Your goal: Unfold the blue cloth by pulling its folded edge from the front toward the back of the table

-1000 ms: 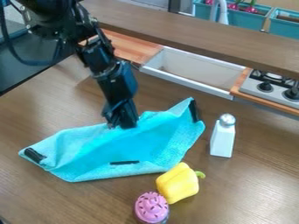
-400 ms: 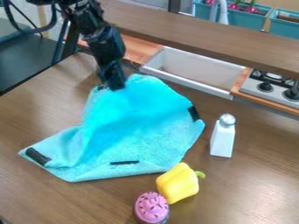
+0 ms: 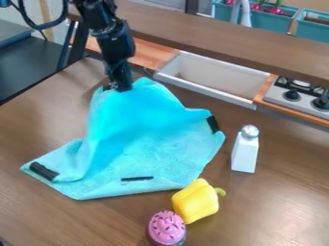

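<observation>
your gripper [image 3: 120,88] is clamped on the blue cloth [image 3: 151,139] — at its far edge, toward the back left corner of the bench [image 3: 270,202].

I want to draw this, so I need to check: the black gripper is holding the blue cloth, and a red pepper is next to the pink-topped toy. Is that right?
Almost! The pepper is yellow, not red, as the camera view shows. The black gripper is holding the blue cloth, and the pepper is next to the pink-topped toy.
</observation>
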You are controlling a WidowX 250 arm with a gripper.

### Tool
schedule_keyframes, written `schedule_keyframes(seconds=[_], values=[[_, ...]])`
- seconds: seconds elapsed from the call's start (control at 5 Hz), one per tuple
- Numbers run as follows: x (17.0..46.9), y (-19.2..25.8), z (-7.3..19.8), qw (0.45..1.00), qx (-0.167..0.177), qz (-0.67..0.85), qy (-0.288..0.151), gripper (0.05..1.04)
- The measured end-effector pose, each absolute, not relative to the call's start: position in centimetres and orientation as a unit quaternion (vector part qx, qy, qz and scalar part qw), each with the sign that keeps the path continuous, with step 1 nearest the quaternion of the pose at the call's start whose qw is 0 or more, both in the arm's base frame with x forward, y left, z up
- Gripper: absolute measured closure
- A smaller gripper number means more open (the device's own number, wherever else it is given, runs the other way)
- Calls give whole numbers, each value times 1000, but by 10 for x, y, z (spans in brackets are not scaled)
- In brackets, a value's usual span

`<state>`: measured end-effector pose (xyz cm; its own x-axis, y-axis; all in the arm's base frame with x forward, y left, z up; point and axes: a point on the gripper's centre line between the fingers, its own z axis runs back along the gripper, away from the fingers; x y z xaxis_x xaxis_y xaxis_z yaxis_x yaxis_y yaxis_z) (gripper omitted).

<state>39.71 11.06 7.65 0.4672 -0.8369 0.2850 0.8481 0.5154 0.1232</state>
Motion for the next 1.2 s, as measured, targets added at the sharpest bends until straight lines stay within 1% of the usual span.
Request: schedule_keyframes(seconds=[0.2, 0.6, 0.8, 1.0, 1.2], values=[[410, 129, 82, 865, -20, -479, -147, 1028], [432, 167, 81, 890, -41, -432, -141, 1028], [442, 185, 76, 898, -47, -416, -135, 1012], [447, 196, 64, 901, -51, -416, -114, 871], [447, 203, 52, 898, -29, -428, -100, 624]])
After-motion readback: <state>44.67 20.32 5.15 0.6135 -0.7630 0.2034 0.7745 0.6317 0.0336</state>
